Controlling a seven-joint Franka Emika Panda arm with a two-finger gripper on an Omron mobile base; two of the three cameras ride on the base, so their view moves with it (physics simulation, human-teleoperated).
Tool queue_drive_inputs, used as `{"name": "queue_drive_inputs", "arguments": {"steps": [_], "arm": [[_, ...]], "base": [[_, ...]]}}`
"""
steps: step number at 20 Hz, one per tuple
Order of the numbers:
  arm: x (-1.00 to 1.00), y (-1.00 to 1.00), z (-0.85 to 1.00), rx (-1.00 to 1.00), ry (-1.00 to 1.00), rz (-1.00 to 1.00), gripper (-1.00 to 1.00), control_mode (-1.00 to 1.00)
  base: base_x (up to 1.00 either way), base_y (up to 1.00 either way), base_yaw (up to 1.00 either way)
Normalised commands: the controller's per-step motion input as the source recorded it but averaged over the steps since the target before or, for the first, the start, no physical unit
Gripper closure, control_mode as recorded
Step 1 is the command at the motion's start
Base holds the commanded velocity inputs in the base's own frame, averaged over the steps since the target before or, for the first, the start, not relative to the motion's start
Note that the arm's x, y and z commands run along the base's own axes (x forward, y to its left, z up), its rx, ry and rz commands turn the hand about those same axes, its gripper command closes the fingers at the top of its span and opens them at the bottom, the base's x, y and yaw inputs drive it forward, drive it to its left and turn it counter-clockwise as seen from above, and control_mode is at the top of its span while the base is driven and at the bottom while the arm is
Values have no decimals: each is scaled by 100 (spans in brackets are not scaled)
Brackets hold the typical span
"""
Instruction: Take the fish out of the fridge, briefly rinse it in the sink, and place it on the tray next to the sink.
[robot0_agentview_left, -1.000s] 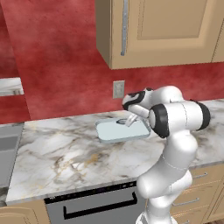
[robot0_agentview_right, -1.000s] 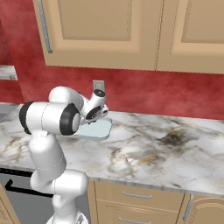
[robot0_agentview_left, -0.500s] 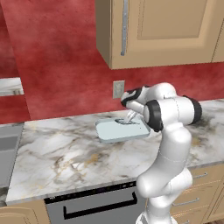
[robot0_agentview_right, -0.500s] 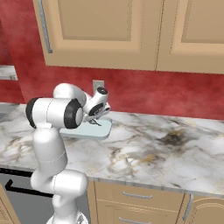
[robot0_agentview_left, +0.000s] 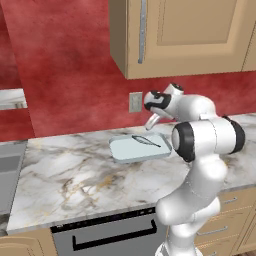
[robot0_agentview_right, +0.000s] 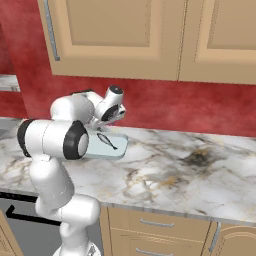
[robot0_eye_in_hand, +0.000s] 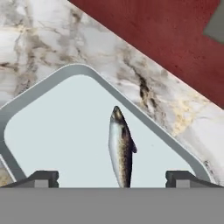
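The fish (robot0_eye_in_hand: 121, 151), a thin dark grey sliver, lies flat on the pale bluish tray (robot0_eye_in_hand: 52, 131), free of the fingers. My gripper (robot0_eye_in_hand: 113, 179) hangs open just above it, and its two fingertips (robot0_eye_in_hand: 41, 178) stand wide apart on either side of the tail end. From the base views, the fish (robot0_agentview_left: 146, 141) rests in the tray (robot0_agentview_left: 131, 150) on the marble counter, with the gripper (robot0_agentview_left: 150, 123) right over its far right part. From the other side I see the fish (robot0_agentview_right: 107, 141), tray (robot0_agentview_right: 111, 149) and gripper (robot0_agentview_right: 101, 128). The sink (robot0_agentview_left: 8, 171) shows as a grey edge at the far left. The fridge is out of view.
A wall socket (robot0_agentview_left: 135, 102) sits on the red backsplash behind the tray. Tan wall cupboards (robot0_agentview_left: 175, 35) hang above the counter. A dishwasher front (robot0_agentview_left: 107, 235) with a black handle lies under the counter edge. Marble counter (robot0_agentview_right: 190, 175) stretches to the right.
The jaws have gone from shut to wide open, and the fish now lies loose on the tray. The hand has stayed over the tray's far right part.
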Motion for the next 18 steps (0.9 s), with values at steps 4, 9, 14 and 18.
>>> {"name": "queue_drive_inputs", "arguments": {"steps": [4, 9, 14, 18], "arm": [[-100, -10, 62, 0, -16, -3, -100, -100], [-100, -18, 0, 1, -14, -9, -100, -100], [-100, -22, 40, 5, -18, -14, -100, -100], [-100, -12, 100, 0, -46, -10, -100, -100]], "base": [[0, 0, 0], [0, 0, 0], [0, 0, 0], [0, 0, 0]]}}
